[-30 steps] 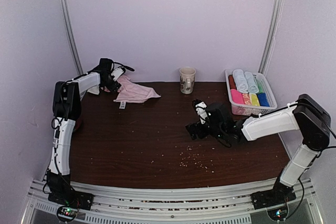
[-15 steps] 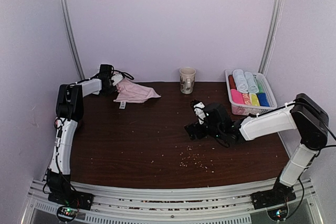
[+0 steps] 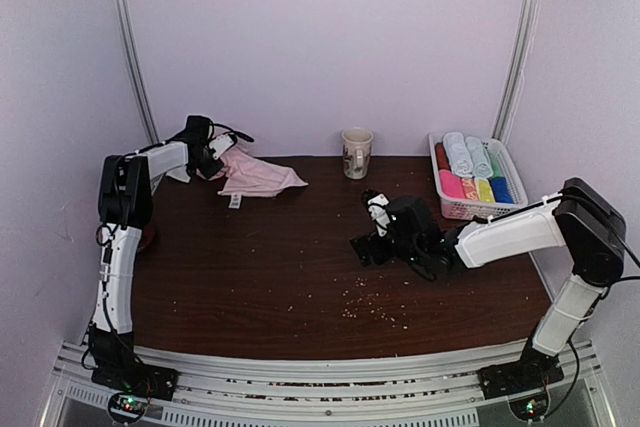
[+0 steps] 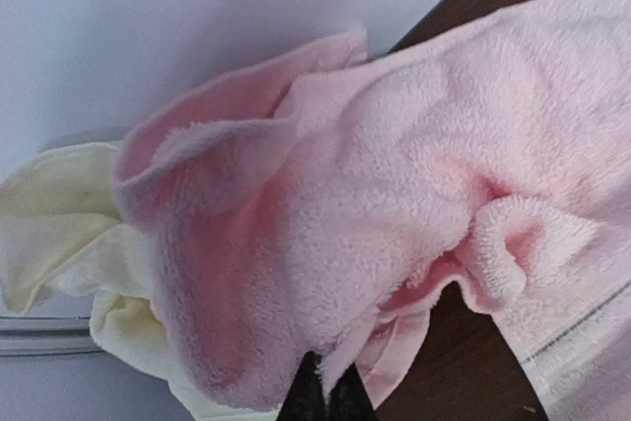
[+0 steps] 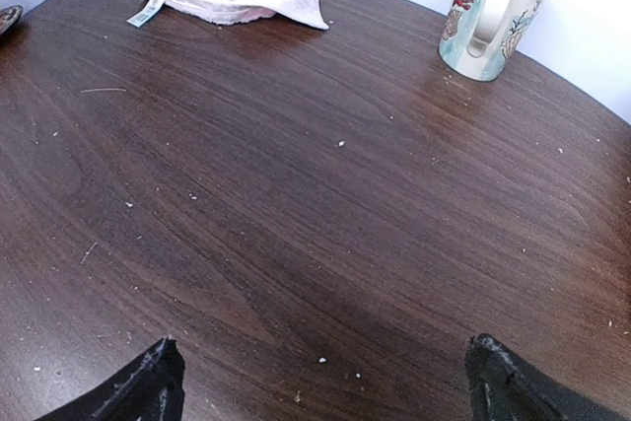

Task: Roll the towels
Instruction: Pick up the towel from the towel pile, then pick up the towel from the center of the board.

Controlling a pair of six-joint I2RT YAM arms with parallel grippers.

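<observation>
- My left gripper [image 4: 325, 396] pinches a fold of the pink towel [image 4: 394, 194] at the far-left corner of the table [image 3: 300, 267], probably to pull it free of the cream towel [image 4: 59, 224] bunched against it.
- My right gripper [image 5: 330, 391] hovers spread mid-table, empty.
- The cream towel is mostly hidden.

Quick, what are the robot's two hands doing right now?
Left gripper: closed, pinching the pink towel.
Right gripper: wide open, holding nothing.
</observation>
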